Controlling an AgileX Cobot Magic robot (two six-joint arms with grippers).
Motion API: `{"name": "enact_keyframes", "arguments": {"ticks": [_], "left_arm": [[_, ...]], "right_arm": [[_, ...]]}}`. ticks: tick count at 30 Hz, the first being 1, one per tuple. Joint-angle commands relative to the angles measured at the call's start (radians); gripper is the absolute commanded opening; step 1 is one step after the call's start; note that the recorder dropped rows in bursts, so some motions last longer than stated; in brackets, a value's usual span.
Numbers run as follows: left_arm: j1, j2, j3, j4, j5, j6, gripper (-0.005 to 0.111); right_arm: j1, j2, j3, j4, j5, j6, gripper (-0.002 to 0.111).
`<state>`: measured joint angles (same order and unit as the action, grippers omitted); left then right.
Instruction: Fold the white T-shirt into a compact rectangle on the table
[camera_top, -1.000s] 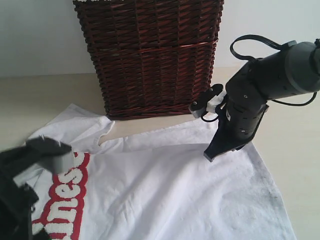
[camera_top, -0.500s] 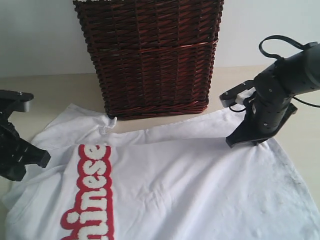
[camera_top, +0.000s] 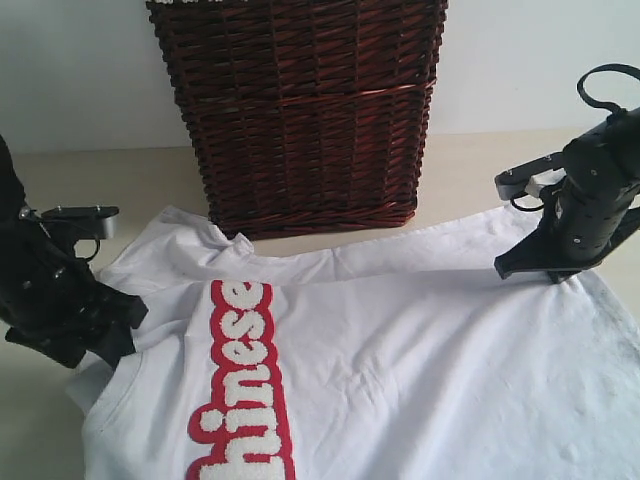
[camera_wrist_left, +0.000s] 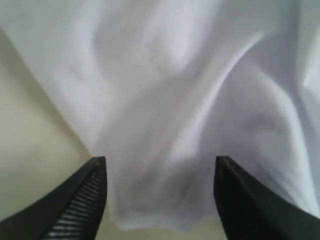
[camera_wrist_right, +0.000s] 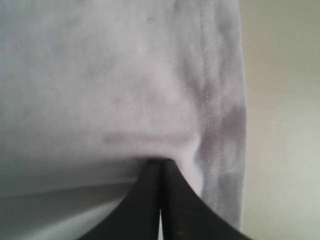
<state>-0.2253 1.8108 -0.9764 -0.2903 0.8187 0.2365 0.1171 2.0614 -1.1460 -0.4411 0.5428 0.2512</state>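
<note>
Well, the white T-shirt (camera_top: 400, 360) lies lengthwise before the basket (camera_top: 300, 110). The right gripper (camera_wrist_right: 160, 165) pinches its hem end, and the left gripper (camera_wrist_left: 160, 162) straddles the shoulder end, jaws spread.

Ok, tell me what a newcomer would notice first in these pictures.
The white T-shirt sprawls across the table, its fuzzy red-edged letters running down the left half of the exterior view. Behind it stands a tall dark wicker basket. The right gripper pinches the shirt's hem, shut; the left gripper stands open at its other end.
</note>
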Motion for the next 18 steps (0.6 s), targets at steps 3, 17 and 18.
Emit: {"name": "enact_keyframes", "arguments": {"ticks": [3,17,18], "left_arm": [[0.017,0.079,-0.055,-0.003,-0.099,-0.033,0.05],[0.188,0.224,-0.386,0.448,-0.017,-0.342,0.032],[0.194,0.218,-0.39,0.392,-0.009,-0.312,0.032]], "right_arm": [[-0.013,0.046,0.022,0.102,0.038,-0.064,0.0],[-0.013,-0.158,0.022,0.336,-0.062,-0.257,0.0],[-0.013,-0.169,0.022,0.336,-0.062,-0.257,0.0]]}}
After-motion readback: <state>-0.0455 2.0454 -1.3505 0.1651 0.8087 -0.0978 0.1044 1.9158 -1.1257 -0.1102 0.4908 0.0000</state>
